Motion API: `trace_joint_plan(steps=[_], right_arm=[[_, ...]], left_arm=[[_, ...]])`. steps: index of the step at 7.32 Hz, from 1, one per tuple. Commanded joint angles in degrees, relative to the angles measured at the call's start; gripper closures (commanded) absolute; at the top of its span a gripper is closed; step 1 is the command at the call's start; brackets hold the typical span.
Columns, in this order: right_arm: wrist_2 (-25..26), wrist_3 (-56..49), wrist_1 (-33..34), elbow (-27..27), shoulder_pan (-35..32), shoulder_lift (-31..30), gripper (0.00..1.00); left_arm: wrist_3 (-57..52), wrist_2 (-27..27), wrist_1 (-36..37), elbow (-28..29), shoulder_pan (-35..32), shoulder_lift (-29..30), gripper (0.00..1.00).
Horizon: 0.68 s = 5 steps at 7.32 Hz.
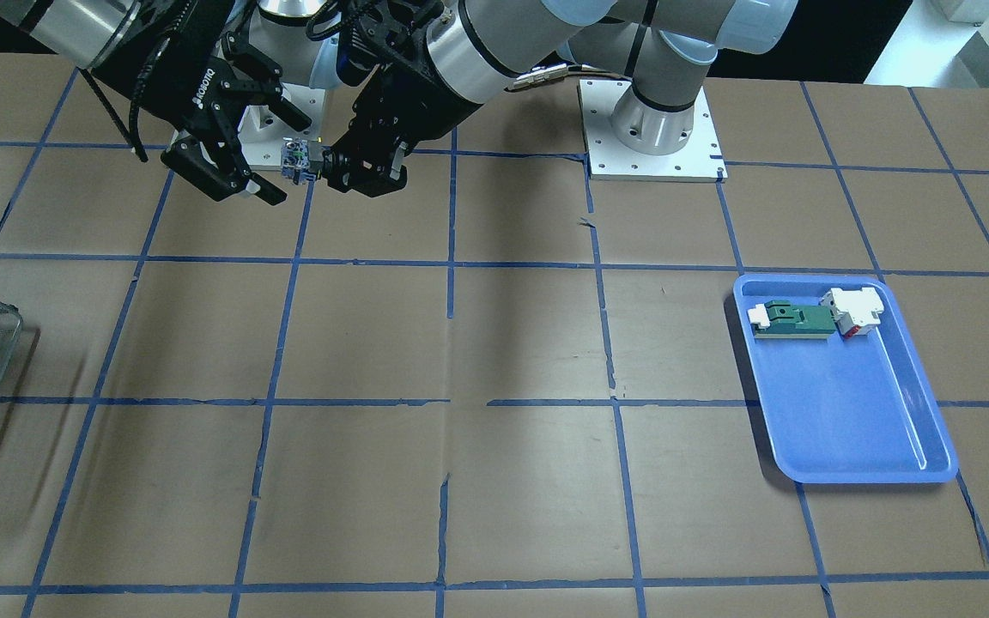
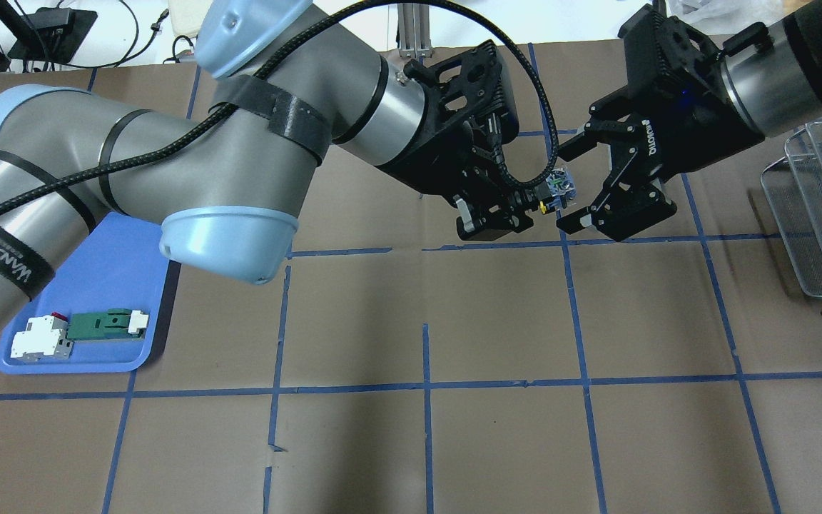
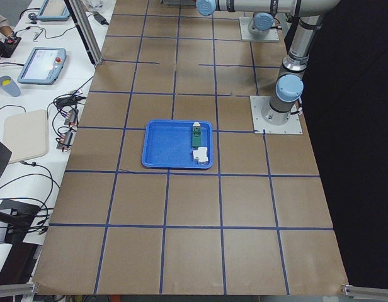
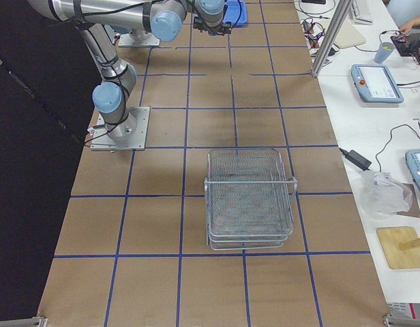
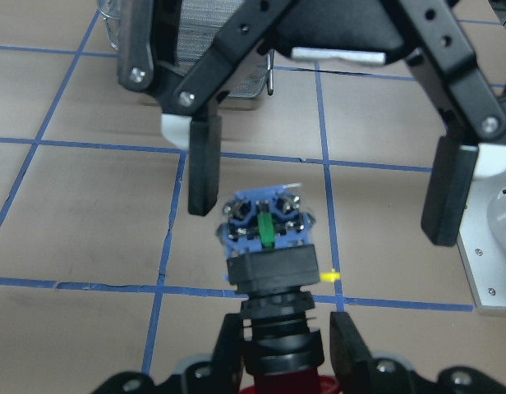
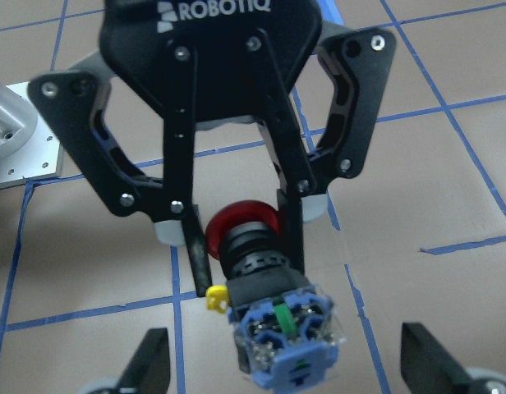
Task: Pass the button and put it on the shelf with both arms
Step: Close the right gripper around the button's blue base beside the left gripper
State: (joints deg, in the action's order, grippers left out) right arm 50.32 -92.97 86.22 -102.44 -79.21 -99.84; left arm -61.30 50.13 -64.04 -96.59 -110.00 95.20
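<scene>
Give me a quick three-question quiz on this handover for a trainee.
1. Short answer: which gripper holds the button?
2. True or false: the right gripper is open, with one finger on either side of the button.
3. Pick one: the shelf stands on the robot's A) left, B) right, C) between the arm bases.

Key
1. The left gripper, clamped near the red head.
2. True.
3. B.
</scene>
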Motion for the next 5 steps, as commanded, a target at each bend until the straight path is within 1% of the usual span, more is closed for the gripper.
trace_joint_plan(steps=[1,5], right_arm=[[-0.40,3.21,0.88,0.05,-0.42,0.53,0.00],[-0.84,3.24,0.79,-0.04,-0.60,0.17,0.01]], left_arm=[[-0.04,-0.03,-0.03,0.00,-0.04,-0.02,1.00],[0.13,0.06,-0.03,0.00,-0.13,-0.10,1.00]])
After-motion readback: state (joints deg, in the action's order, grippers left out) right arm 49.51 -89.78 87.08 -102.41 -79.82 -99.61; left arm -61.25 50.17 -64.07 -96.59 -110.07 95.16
